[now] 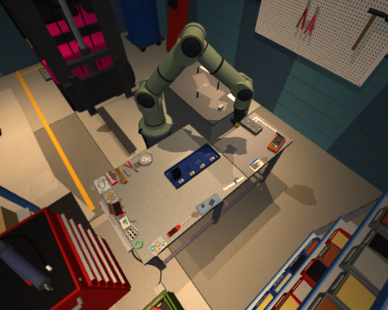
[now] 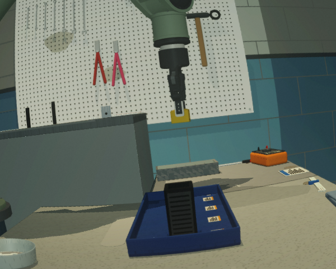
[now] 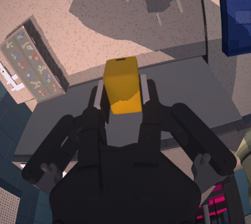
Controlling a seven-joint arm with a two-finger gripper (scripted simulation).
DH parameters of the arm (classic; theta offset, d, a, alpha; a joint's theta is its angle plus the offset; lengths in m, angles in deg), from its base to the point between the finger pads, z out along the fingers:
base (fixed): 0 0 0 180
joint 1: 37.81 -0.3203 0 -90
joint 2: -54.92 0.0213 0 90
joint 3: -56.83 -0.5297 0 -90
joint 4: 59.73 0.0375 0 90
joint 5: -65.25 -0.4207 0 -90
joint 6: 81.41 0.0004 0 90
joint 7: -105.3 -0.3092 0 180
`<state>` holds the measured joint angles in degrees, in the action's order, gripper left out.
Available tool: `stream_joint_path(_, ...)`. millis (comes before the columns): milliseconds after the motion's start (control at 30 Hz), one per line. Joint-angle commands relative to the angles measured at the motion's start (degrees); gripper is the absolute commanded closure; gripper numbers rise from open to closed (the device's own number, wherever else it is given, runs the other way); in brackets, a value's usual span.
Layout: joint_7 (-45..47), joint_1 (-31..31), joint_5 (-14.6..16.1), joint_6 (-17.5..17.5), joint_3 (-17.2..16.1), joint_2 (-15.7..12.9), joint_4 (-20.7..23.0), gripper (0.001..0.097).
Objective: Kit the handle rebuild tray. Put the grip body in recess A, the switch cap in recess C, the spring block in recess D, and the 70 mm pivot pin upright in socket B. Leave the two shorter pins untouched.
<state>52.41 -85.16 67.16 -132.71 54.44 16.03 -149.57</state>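
In the middle of the bench lies the blue kit tray (image 1: 192,165) (image 2: 182,221), with the black ribbed grip body (image 2: 180,208) seated in its left recess and three labelled recesses beside it. I hold a small yellow block, the switch cap (image 2: 180,115) (image 3: 122,85), in my closed gripper (image 2: 178,111) (image 1: 236,124), high above the bench behind the tray. On the grey raised platform (image 1: 204,91) stand three black pins (image 1: 207,83) and a small grey spring block (image 1: 220,106) (image 2: 105,111).
Behind the work hangs a pegboard (image 2: 127,58) with pliers and a hammer. A grey parts box (image 1: 251,125) (image 2: 187,169) and an orange meter (image 1: 276,142) sit on the side table. Tools and small parts line the bench's near end.
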Motion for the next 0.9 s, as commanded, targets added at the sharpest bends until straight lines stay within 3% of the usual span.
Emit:
stream_joint_path(0, 0.0, 0.0, -0.1, -1.0, 0.0, 0.7, 0.4, 0.0901)
stream_joint_path(433, 0.5, -0.2, -0.6, -13.0, 0.2, 6.8, 6.3, 0.0901)
stream_joint_path(633, 0.6, -0.2, -0.7, -15.3, 0.3, 7.6, 7.7, 0.0901)
stream_joint_path(867, 0.5, -0.2, -0.7, -15.6, 0.3, 7.8, 7.8, 0.0901)
